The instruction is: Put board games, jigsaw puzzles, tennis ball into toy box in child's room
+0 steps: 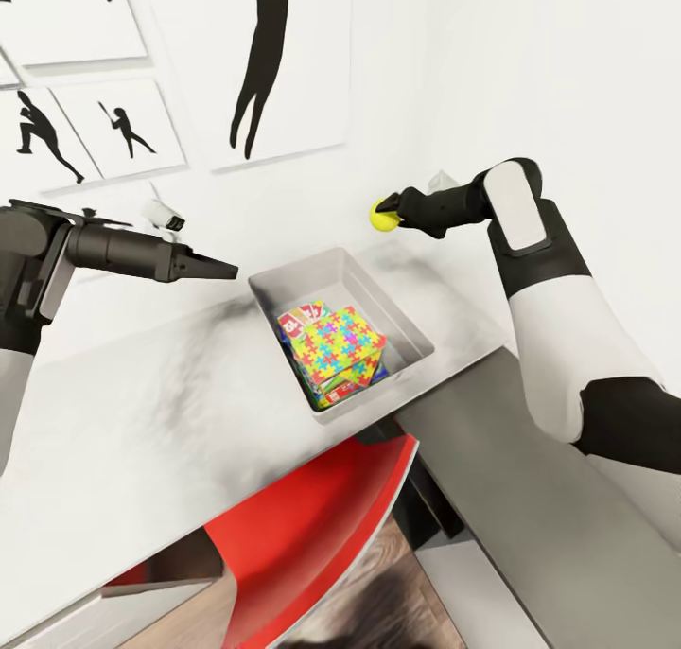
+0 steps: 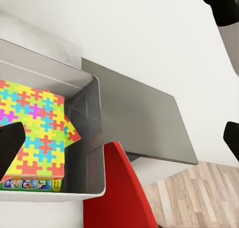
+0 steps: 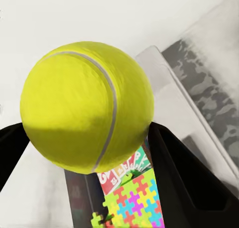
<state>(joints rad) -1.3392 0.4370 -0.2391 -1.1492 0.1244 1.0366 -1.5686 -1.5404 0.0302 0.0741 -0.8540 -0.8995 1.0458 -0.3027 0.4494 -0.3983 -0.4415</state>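
The pale grey toy box point(image 1: 317, 278) stands on the table point(image 1: 142, 422). Inside it, the bright jigsaw puzzles point(image 1: 342, 342) lie on top of board games, and a red-logo corner point(image 1: 301, 319) pokes out. My right gripper point(image 1: 390, 212) is shut on the yellow tennis ball point(image 1: 382, 218), hanging above the table just past the box's far right corner. The right wrist view has the ball point(image 3: 87, 106) close up, with the box point(image 3: 164, 83) behind it. To the left of the box, my left gripper point(image 1: 225, 269) is open and empty, its fingers point(image 2: 10, 143) far apart. The bed is out of view.
A red chair point(image 1: 312, 526) is tucked under the table's front edge. The lower dark grey desk section point(image 1: 530, 498) runs on at the right. Silhouette pictures point(image 1: 113, 129) hang on the white wall behind. Wood floor point(image 2: 199, 198) lies below.
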